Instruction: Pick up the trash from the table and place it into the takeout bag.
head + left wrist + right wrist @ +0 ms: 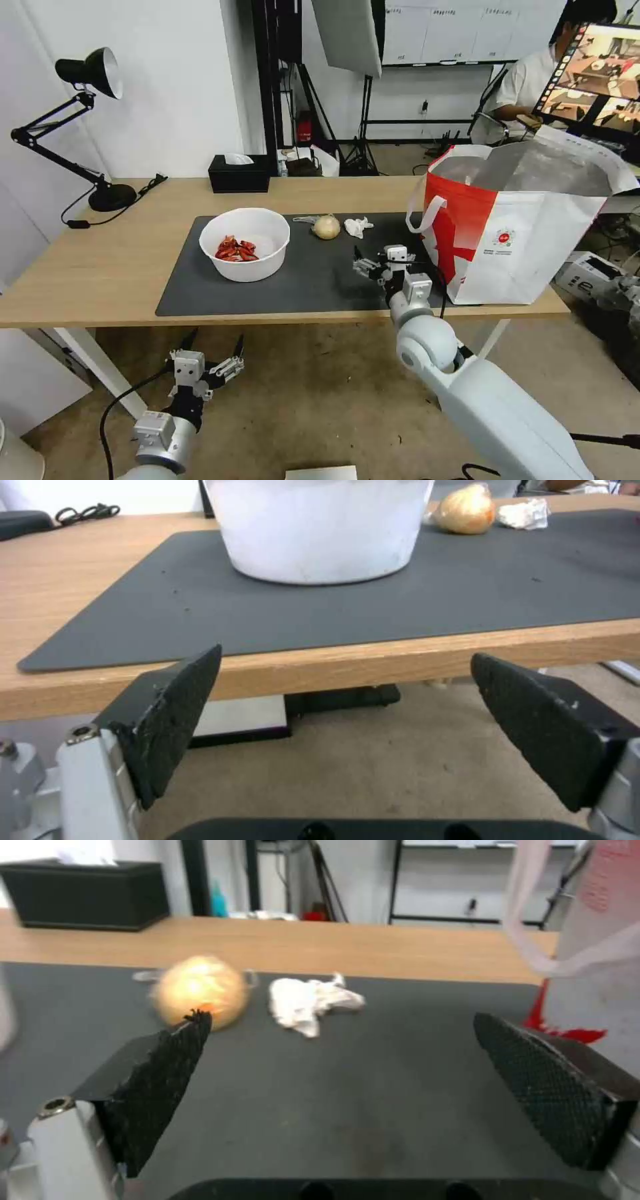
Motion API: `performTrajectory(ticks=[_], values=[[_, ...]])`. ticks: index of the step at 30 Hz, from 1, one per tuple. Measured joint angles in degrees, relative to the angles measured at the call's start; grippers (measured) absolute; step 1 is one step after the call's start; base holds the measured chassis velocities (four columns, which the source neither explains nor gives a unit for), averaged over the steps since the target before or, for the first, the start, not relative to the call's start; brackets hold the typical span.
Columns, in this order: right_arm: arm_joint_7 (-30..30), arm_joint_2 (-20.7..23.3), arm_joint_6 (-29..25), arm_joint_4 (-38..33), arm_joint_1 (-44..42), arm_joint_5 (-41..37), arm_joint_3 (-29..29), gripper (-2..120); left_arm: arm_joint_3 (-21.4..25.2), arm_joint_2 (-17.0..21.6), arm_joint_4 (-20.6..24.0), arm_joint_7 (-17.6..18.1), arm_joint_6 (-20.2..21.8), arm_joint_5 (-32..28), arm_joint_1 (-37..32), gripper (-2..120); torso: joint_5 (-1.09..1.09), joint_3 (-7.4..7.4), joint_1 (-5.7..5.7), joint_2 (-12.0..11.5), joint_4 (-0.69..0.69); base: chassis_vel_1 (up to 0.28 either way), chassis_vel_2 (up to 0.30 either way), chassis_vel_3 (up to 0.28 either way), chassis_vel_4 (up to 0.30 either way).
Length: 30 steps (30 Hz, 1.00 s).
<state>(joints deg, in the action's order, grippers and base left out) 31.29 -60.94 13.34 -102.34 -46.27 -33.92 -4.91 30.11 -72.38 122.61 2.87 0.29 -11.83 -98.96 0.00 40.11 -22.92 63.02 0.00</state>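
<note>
On the dark grey mat of the table stands a white round bowl with red scraps. To the right of it lie a tan wrapped lump and a crumpled white tissue. The takeout bag stands open at the table's right end. My right gripper hovers open over the mat beside the bag, facing the lump and tissue. Below the table's front edge my left gripper is open, looking at the bowl.
A black tissue box sits at the table's back edge, and a black desk lamp stands at the back left. On the floor to the right of the bag lies a cardboard box.
</note>
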Motion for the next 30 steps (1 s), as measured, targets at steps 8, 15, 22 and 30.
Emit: performTrajectory(ticks=[8, 15, 22, 30], values=[[2.52, 0.41, 4.65, 3.58, 6.50, -6.85, -0.54, 100, -0.21, 0.99, -1.54, -0.23, -0.08, 0.05, 1.14, 100, 0.00, 0.00, 0.00, 0.00, -0.01, 0.000, 0.000, 0.000, 0.000], [2.21, -0.08, 6.31, 7.17, 11.21, -9.25, -2.09, 100, -0.01, 1.47, -1.71, -0.26, -0.08, -0.53, 1.25, 100, 0.00, 0.00, 0.00, 0.00, 0.00, 0.000, 0.000, 0.000, 0.000], [1.51, -0.95, 8.75, 10.20, 14.66, -11.31, -3.46, 100, 0.06, 1.53, -1.70, -0.30, -0.05, -1.03, 1.28, 100, 0.00, 0.00, 0.00, 0.00, 0.00, 0.000, 0.000, 0.000, 0.000], [0.38, -2.13, 10.09, 13.66, 17.45, -12.68, -4.92, 100, -0.06, 1.25, -1.40, -0.36, 0.07, -1.25, 1.28, 100, 0.00, 0.00, 0.01, 0.00, 0.00, 0.000, 0.000, 0.000, 0.000]])
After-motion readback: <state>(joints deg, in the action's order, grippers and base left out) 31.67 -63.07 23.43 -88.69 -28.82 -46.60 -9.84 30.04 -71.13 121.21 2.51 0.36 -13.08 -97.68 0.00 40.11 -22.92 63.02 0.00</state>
